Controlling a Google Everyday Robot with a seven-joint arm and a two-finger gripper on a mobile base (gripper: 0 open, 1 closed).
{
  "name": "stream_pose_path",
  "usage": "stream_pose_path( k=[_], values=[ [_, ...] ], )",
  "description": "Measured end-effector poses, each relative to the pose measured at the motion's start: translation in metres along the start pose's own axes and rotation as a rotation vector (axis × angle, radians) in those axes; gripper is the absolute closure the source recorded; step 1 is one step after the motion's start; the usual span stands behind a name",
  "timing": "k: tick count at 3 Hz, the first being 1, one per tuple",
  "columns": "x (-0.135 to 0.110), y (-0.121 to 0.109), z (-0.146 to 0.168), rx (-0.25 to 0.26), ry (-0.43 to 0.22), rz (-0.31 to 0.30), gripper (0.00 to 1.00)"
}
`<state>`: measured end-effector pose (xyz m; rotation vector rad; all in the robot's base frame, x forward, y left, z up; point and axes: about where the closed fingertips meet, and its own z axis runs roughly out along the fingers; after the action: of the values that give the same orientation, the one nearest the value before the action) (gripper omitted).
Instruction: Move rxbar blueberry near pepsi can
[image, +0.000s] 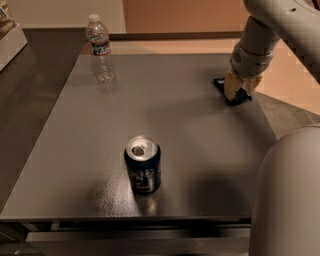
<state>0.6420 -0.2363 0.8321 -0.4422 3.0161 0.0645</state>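
The rxbar blueberry (219, 81), a flat dark navy bar, lies on the grey table (190, 130) near its far right edge. My gripper (240, 87) comes down on it from above. Its pale fingers (231, 86) are closing across the bar's middle, so only the bar's ends stick out. The bar still rests on the table. The pepsi can (143, 166), dark blue with a silver top, stands upright near the table's front, left of centre and well apart from the bar.
A clear plastic water bottle (99, 48) stands at the table's far left corner. A pale box (9, 35) sits at the left edge of view. My robot body (290, 195) fills the lower right. The table's right edge runs just past the bar.
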Motion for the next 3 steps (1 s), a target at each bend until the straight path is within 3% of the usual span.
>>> stream_pose_path(
  k=[1,2,3],
  values=[
    [0.0,0.0,-0.003,0.0,0.0,0.0,0.96],
    [0.0,0.01,-0.011,-0.001,-0.027,-0.044,1.0],
    [0.004,0.033,-0.024,-0.014,-0.056,-0.129,1.0]
  ],
)
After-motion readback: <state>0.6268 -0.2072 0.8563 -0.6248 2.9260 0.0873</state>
